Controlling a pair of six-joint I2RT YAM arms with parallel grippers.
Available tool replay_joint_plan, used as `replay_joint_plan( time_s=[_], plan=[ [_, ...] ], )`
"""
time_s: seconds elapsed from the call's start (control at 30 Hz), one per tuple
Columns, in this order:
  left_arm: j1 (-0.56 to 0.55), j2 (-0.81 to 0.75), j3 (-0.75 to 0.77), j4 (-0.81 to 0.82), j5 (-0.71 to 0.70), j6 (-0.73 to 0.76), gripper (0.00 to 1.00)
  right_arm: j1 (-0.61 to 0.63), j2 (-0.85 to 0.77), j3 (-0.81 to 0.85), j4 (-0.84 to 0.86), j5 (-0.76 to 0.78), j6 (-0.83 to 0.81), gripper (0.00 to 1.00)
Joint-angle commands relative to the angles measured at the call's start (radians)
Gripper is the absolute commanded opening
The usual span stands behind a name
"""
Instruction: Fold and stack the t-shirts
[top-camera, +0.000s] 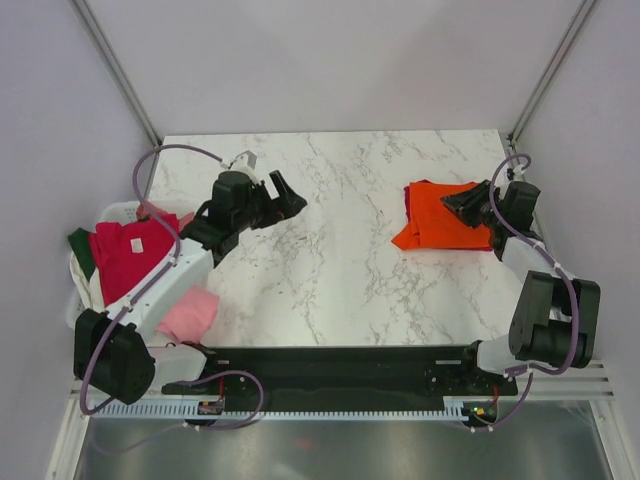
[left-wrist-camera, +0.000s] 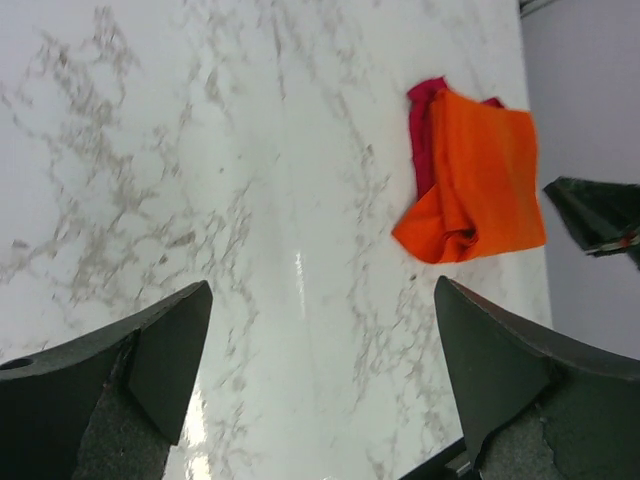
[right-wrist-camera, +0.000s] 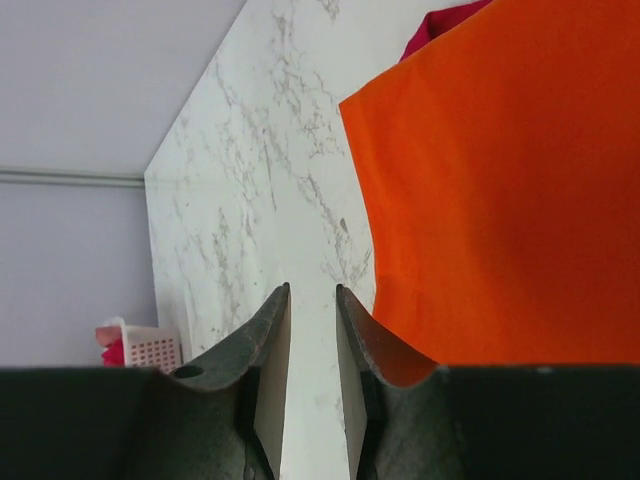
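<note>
now, left end effector (left-wrist-camera: 322, 288) spread wide and empty over the bench (top-camera: 330, 260), right end effector (right-wrist-camera: 312, 292) a narrow slit apart, seemingly gripping nothing, above the folded orange t-shirt (top-camera: 440, 225), which lies on a red t-shirt (left-wrist-camera: 425, 125) at the bench's right side

You have nothing to read here: no text, label, brand, number or sign can be made out in any of the three views. The small dark-and-red fitting (top-camera: 209, 407) on the white slotted rail (top-camera: 340, 409) at the near edge, left side, is too small for you to tell whether it bears any marking.
</note>
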Motion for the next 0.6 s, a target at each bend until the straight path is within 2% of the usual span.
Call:
replay_joint_plan(
  time_s=[0.0,0.1,0.23,0.37,0.57],
  plan=[
    [-0.001,-0.075,-0.107,-0.013,-0.006,0.052,1.00,0.000,-0.007,-0.055,0.266,-0.061,0.084,0.31],
    [-0.001,-0.135,-0.191,0.043,0.005,0.035,1.00,0.000,0.039,-0.095,0.382,-0.066,0.127,0.30],
    [-0.001,-0.207,-0.323,0.108,-0.017,0.034,1.00,0.000,0.176,-0.162,0.594,-0.110,0.235,0.27],
    [-0.003,-0.258,-0.378,0.115,-0.038,0.052,1.00,0.000,0.293,-0.221,0.784,-0.125,0.302,0.24],
    [-0.003,-0.316,-0.460,0.146,-0.079,0.074,1.00,0.000,0.356,-0.241,0.726,-0.079,0.226,0.24]
  ],
)
